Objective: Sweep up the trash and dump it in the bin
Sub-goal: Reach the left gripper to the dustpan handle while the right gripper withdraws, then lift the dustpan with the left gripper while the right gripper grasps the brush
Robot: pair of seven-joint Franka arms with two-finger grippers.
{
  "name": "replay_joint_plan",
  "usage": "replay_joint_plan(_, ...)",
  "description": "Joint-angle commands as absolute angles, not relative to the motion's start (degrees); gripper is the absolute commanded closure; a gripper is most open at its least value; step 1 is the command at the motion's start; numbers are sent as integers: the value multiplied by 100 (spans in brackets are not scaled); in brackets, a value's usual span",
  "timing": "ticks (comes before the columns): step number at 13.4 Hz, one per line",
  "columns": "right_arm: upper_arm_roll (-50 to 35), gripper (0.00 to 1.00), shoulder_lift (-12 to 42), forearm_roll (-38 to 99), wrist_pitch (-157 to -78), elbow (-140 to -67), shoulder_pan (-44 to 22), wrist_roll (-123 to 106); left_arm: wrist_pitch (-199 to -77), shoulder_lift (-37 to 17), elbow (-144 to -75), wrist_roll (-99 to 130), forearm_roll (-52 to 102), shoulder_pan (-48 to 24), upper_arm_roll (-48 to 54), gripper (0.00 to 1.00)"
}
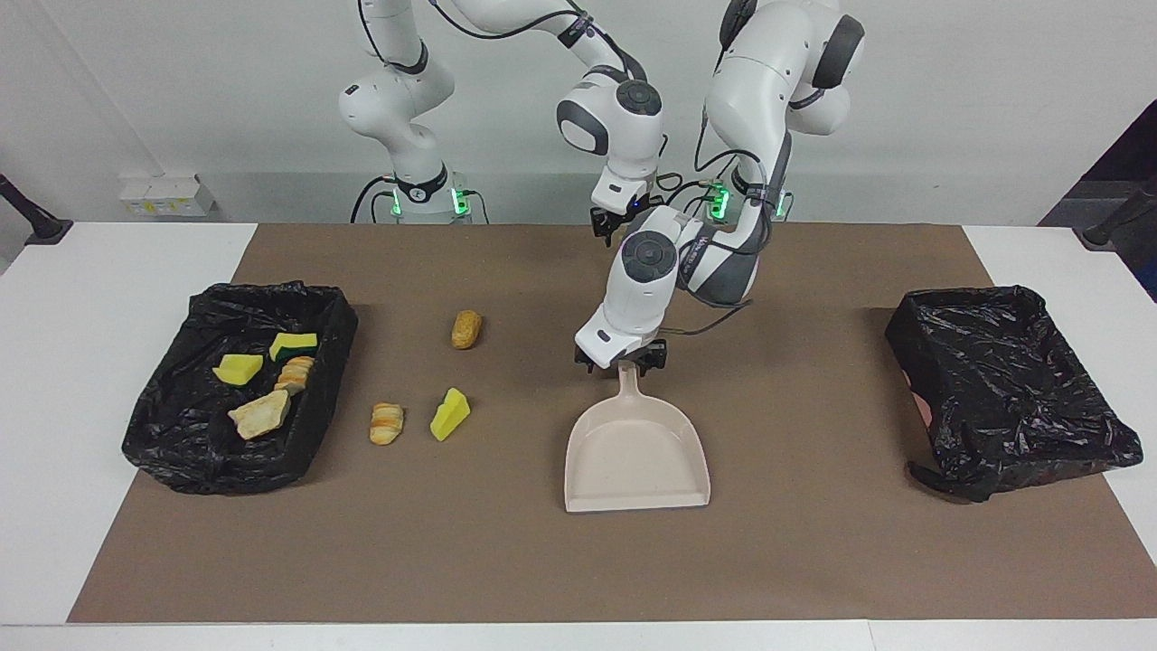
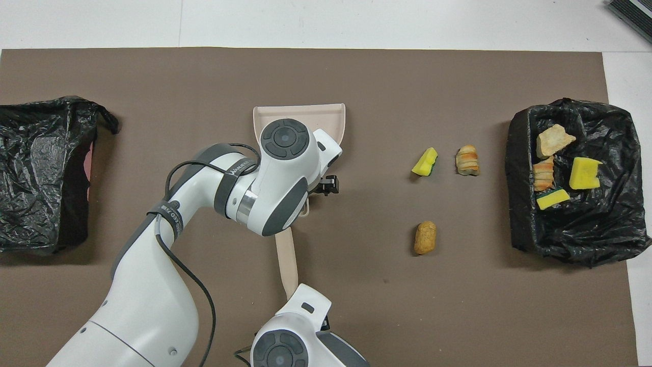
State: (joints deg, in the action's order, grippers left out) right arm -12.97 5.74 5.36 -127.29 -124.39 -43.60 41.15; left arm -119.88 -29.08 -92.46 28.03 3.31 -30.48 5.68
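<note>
Three pieces of trash lie on the brown mat: a golden-brown roll (image 1: 466, 329) (image 2: 425, 238), a striped roll (image 1: 387, 423) (image 2: 467, 160) and a yellow sponge wedge (image 1: 450, 414) (image 2: 425, 163). Several more lie in the black-lined bin (image 1: 172, 452) (image 2: 517, 178) at the right arm's end. The beige dustpan (image 1: 635, 457) (image 2: 300, 113) lies flat mid-table. My left gripper (image 1: 622, 360) is open, its fingers on either side of the dustpan's handle. My right gripper (image 1: 616, 224) is over the near end of a beige brush handle (image 2: 287, 257); its grip is hidden.
A second black-lined bin (image 1: 1003, 389) (image 2: 41, 168) stands at the left arm's end of the mat, with no trash showing in it. The left arm hides most of the brush in both views.
</note>
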Motion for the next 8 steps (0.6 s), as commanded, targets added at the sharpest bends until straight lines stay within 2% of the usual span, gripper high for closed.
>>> replay_joint_plan(1, -1292, 40, 527, 633, -12859, -12560, -4359, 4140, -11901, -2760, -9246, 2821, 211, -3015, 536, 0)
replay_joint_plan(3, -1292, 43, 501, 633, -12876, -12638, -4359, 4105, -11874, -2716, -9229, 2830, 211, -2954, 536, 0)
replay_joint_plan(4, -1292, 46, 484, 633, -12876, -12673, -4359, 4104, -11822, -2707, -9220, 2830, 220, -2944, 536, 15)
replay_joint_plan(6, -1292, 51, 483, 633, -12885, -12674, -4368, 4087, -11480, -2646, -9185, 2821, 307, -2892, 545, 100)
replay_joint_plan(8, -1292, 65, 483, 633, -12885, -12674, -4368, 4087, -11373, -2628, -9176, 2813, 396, -2865, 536, 100)
